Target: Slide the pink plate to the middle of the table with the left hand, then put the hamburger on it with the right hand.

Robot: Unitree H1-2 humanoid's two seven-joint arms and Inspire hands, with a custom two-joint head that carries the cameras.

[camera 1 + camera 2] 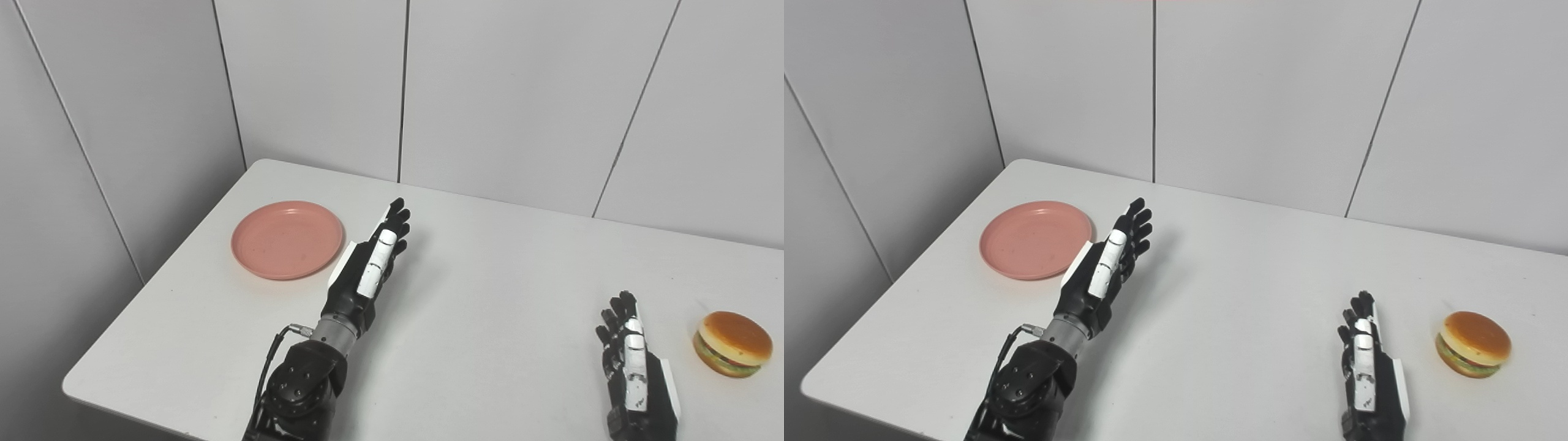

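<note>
Because the table [478,318] is a smooth white surface, the pink plate [287,239], lying flat near its far left corner, should slide readily under a light sideways push. It looks like thin, stiff plastic with a shallow raised rim, and I judge it light; that rim on the left edge side is the sensible place to press, fingers hooked over or set against it, drawing the plate toward the centre. The left hand [375,256] stands edge-up just beside the plate's right rim, apart from it, fingers straight and spread slightly, holding nothing. The right hand [1366,354] rests low near the front edge, fingers extended and empty. The hamburger [1473,344] sits close to the right edge, just beside that hand but not touching. It looks like a glossy toy, probably light and firm, perhaps slick on the bun; grasping around its sides at the filling seems safest.

Both palms face inward, the right forearm is cut off at the frame's bottom, and the table's front right corner lies outside both views.
</note>
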